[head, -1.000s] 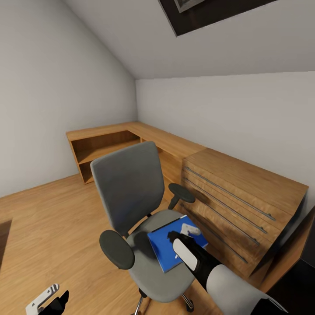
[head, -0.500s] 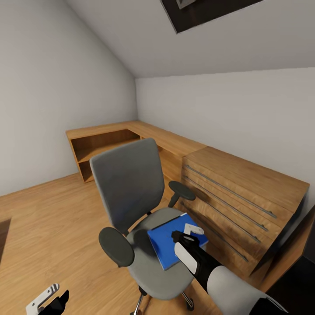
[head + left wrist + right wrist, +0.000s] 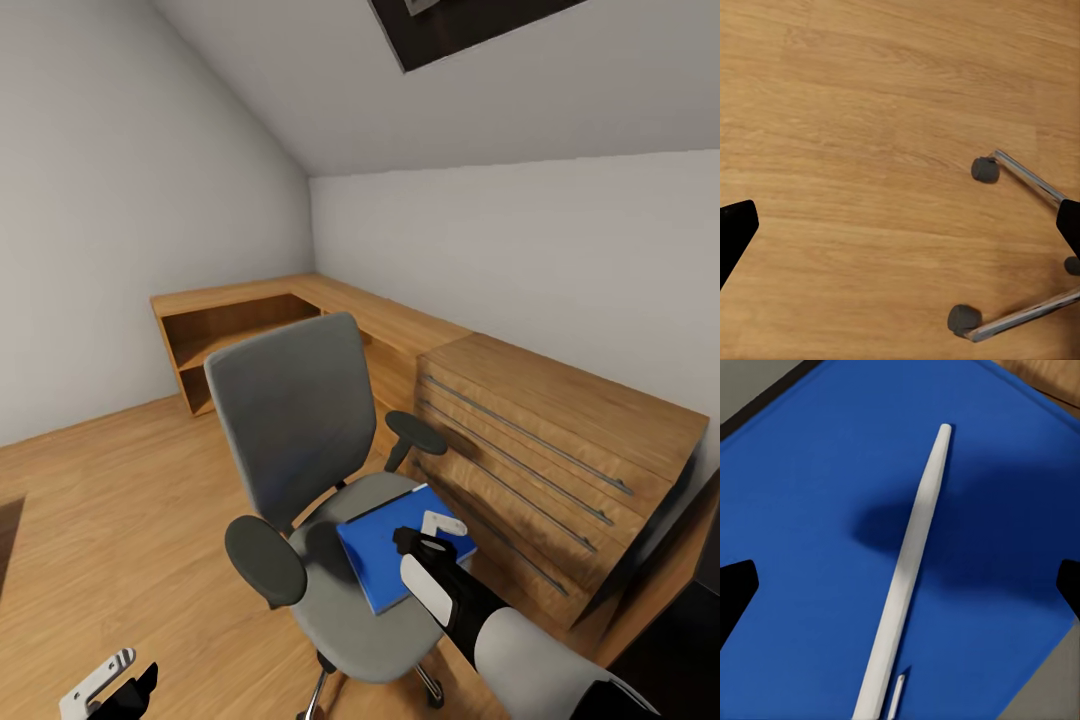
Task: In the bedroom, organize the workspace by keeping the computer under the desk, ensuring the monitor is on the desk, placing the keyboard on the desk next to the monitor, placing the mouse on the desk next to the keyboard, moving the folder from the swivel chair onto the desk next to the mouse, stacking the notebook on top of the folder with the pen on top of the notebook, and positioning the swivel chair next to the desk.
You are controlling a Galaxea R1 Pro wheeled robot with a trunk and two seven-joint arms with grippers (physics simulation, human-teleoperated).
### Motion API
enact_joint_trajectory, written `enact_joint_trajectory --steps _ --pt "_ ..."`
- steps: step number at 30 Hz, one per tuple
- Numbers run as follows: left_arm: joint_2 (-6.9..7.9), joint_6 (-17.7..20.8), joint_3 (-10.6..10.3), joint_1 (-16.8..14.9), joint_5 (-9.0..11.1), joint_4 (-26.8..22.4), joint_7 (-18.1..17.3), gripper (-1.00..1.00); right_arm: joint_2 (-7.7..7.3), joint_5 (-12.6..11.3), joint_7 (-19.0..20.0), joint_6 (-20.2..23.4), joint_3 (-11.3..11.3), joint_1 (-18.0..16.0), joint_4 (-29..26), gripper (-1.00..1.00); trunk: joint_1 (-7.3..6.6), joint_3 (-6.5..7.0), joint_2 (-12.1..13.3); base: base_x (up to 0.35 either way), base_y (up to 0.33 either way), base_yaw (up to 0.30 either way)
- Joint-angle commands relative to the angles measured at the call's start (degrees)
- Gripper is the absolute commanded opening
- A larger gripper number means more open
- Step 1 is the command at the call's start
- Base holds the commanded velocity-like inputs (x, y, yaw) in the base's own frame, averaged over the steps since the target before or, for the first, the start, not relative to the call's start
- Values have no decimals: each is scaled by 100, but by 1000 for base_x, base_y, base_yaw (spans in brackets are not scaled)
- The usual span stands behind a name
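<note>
Pen lies on folder between open right claw fingertips.

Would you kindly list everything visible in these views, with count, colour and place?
swivel chair: one, grey with black armrests, on the wood floor in front of the robot; its chrome legs and castors show in the left wrist view.
folder: one, bright blue, flat on the chair seat.
pen: one, white-silver, lying on the folder.
chest of drawers: one, light wood with long bar handles, right of the chair.
corner shelf unit: one, light wood, against the far walls.
skylight: one, dark-framed, in the sloped ceiling.
floor: light wood.
right pincer: black and white, open, just above the folder and pen.
left pincer: black and white, open, low over the floor.
</note>
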Motion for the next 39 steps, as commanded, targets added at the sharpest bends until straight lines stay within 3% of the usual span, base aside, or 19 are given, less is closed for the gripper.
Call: enact_joint_trajectory --steps 1,5,13,19,24,39 --pt "1 26 3 3 32 -15 26 100 -4 -12 -26 36 36 -7 -7 100 0 -5 -3 0 0 0" --pt "-2 26 3 3 32 -15 26 100 -4 -12 15 35 36 -7 -7 100 0 -5 -3 0 0 0" --pt "-12 26 3 3 32 -15 26 100 -5 -12 40 35 42 -7 -7 100 176 -148 -324 0 0 0" --pt "-16 26 3 3 32 -15 26 100 -2 -6 46 -14 49 -7 -7 100 176 -148 -324 0 0 0" --pt "-16 26 3 3 32 -15 26 100 1 -3 44 -47 49 -7 -7 100 285 -238 -524 0 0 0" --pt "-16 26 3 3 32 -15 26 100 4 -3 43 -53 53 -7 -4 100 285 -238 -524 0 0 0"
